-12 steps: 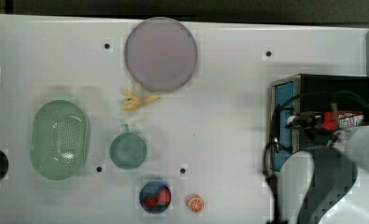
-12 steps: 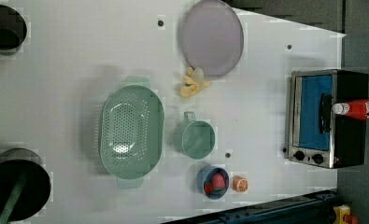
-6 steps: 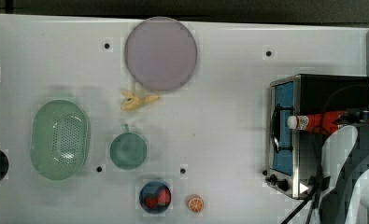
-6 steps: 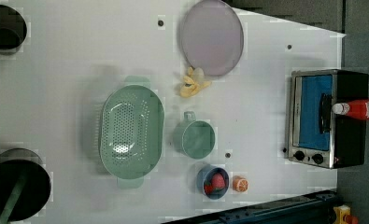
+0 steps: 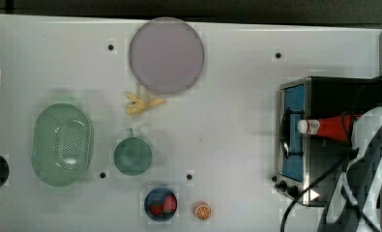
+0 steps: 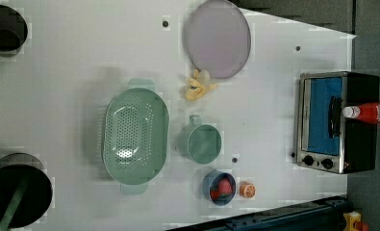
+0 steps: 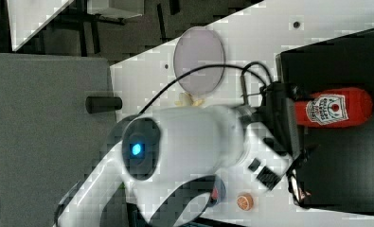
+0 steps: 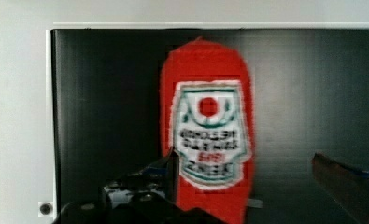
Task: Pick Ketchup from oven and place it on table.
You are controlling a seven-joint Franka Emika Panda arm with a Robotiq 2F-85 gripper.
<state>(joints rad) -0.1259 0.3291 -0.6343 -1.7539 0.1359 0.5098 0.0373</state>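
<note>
Plainly the Ketchup (image 5: 328, 128) lies on its side on the black top of the oven (image 5: 295, 145), its white cap reaching over the front edge above the blue glass door, in the top view pointing left. It looks like a light, stiff plastic bottle with a smooth, rounded skin, so it may roll or slip under a loose pinch; the best hold is probably across the labelled middle of the body, square to its length, rather than at the narrow cap end. The gripper (image 8: 247, 186) hangs just above that labelled body with its fingers (image 8: 345, 179) spread wide apart on either side, clamped on nothing. Outward on the table (image 5: 237, 96), in the top view: at the near edge a small blue bowl (image 5: 160, 204) holds something red, like strawberries, with an orange half (image 5: 202, 210) just beside it on its right. Left of those stands a green cup (image 5: 132, 155), which looks empty, and farther left a green colander (image 5: 62, 145), also empty. A banana (image 5: 142, 104) lies just beside the bare purple plate (image 5: 166, 55) at the far side.
</note>
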